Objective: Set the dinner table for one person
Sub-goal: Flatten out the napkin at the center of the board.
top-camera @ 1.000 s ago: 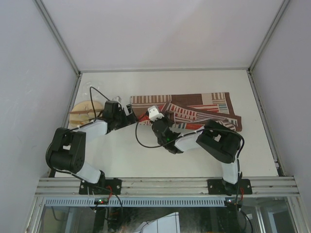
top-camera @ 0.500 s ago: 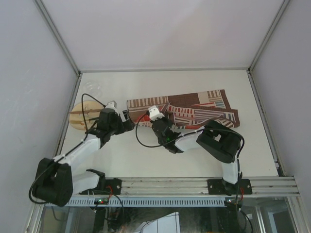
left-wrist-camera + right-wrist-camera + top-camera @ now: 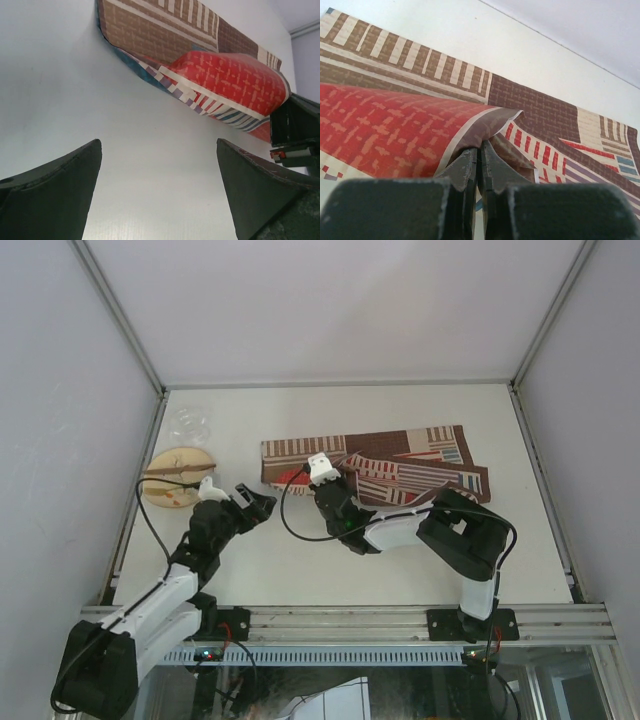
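Jaws of the right gripper [image 3: 480, 147] clamp a raised placemat [image 3: 395, 125] fold. Left of the placemat, the left gripper [image 3: 159, 150] hangs wide apart over the dinner table [image 3: 60, 90].

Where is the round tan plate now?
Top view: the round tan plate lies at the left edge of the dinner table, nearer than the clear glass, left of the placemat.

Your overhead view is bright and evenly lit by soft, diffuse light. The white dinner table [image 3: 270, 570] shows only faint, blurred shadows beneath the arms and no glare. In your left wrist view the table looks cooler and greyer, and the fingers [image 3: 55, 195] of the left gripper [image 3: 159, 150] are dark, soft-edged shapes. In your right wrist view the placemat [image 3: 395, 125] is sharp, while the right gripper [image 3: 480, 150], nearest the lens, is blurred.
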You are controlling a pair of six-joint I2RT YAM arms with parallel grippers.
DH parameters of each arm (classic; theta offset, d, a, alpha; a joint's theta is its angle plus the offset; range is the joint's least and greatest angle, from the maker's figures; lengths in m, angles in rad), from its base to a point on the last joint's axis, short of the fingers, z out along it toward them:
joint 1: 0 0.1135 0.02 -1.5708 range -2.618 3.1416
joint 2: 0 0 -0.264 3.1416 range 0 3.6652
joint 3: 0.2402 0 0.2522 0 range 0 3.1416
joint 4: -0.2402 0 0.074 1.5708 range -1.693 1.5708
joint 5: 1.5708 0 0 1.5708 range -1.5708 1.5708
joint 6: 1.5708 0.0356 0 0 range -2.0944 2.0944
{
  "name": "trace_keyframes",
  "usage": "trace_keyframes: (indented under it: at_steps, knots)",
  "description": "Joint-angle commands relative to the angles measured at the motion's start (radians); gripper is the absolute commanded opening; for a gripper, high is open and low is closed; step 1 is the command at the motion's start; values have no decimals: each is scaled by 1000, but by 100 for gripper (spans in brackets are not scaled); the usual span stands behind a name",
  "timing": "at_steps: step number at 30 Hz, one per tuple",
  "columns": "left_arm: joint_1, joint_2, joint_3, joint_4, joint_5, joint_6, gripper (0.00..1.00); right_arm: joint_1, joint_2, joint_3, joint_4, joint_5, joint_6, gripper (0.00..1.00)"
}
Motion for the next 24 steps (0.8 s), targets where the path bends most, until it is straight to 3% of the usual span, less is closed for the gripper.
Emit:
trace_keyframes:
  at_steps: [1, 7, 18, 24]
  knots:
    - [-10, 25, -67, 245, -35, -171, 100, 6, -49, 12, 50, -21, 38, 0]
    - [-26, 148, -39, 414, -69, -249, 100, 22, -51, 14, 54, -27, 50, 0]
    - [-41, 569, 30, 829, 27, -413, 100, 32, -69, 17, 45, -24, 47, 0]
    - [-45, 635, 63, 882, 32, -401, 100, 43, -73, 17, 41, -25, 50, 0]
